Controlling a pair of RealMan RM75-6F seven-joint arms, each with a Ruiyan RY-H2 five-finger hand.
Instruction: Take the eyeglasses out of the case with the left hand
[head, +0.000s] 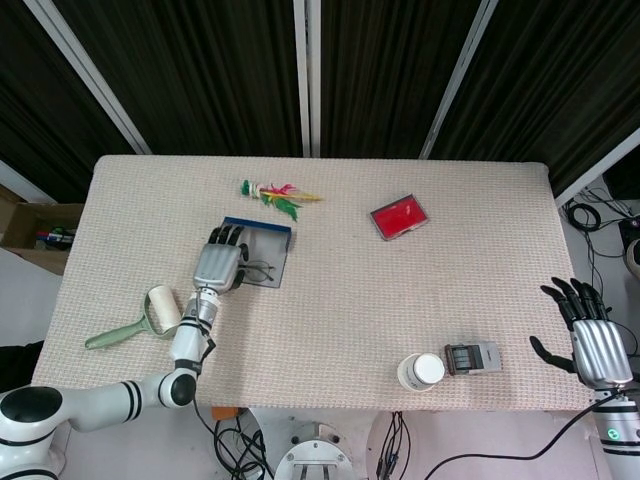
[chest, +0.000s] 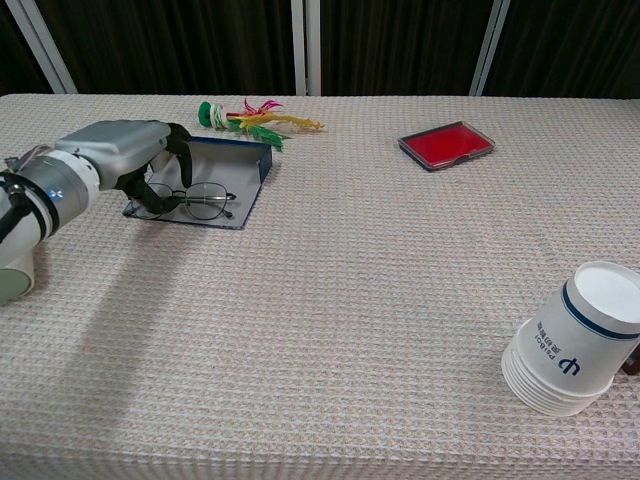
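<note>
The thin-framed eyeglasses (head: 257, 270) (chest: 203, 200) lie flat in the open blue-grey case (head: 268, 240) (chest: 228, 160) at the table's left. My left hand (head: 222, 262) (chest: 118, 152) hovers low over the case's left end. Its fingers arch down over the left lens and the thumb sits by that rim, with a gap still between them. The left lens is partly hidden by the hand. My right hand (head: 597, 345) hangs off the table's front right corner, fingers spread and holding nothing; only the head view shows it.
A feathered toy (head: 275, 193) (chest: 250, 115) lies just behind the case. A red flat box (head: 400, 217) (chest: 447, 144) sits at the back right. A stack of paper cups (head: 421, 372) (chest: 580, 340) and a dark device (head: 472, 357) lie front right. A lint roller (head: 140, 315) lies front left.
</note>
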